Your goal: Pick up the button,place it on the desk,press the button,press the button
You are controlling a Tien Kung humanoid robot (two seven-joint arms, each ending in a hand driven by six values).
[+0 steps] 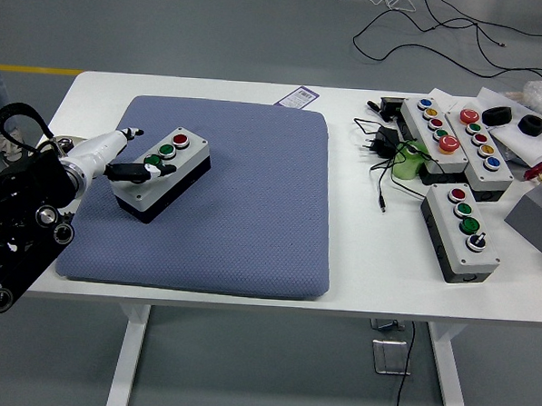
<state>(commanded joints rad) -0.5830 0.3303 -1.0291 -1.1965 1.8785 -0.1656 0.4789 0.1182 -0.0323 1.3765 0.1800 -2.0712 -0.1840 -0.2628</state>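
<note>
Where the left arm comes in from the lower left corner, its left hand [132,159] lies over the near-left end of a small grey button box [161,174] with a black base. The hand is white and black; one dark finger stretches flat across the box top with its tip at or beside the nearest green button [166,149], while another white finger points away toward the far side of the table. The fingers are extended and grasp nothing. Whether the fingertip actually touches the green button cannot be told. A second green button sits just beyond that one, and a red one at the far end of the same box.

The button box rests on a large blue-grey padded mat [243,211] that covers the left and middle of the white table [359,262]. The box sits in the mat's far-left part, turned at an angle.

The right hand does not show.

On the bare table to the right, well apart from the mat, lie three more button boxes [462,229] with red, green, yellow and blue buttons, a black plug adapter with cable [383,143], a green object [406,163] and two black rings [496,116]. A small printed label [299,96] lies at the mat's far edge; its writing is too small to read. No other readable lettering appears.
</note>
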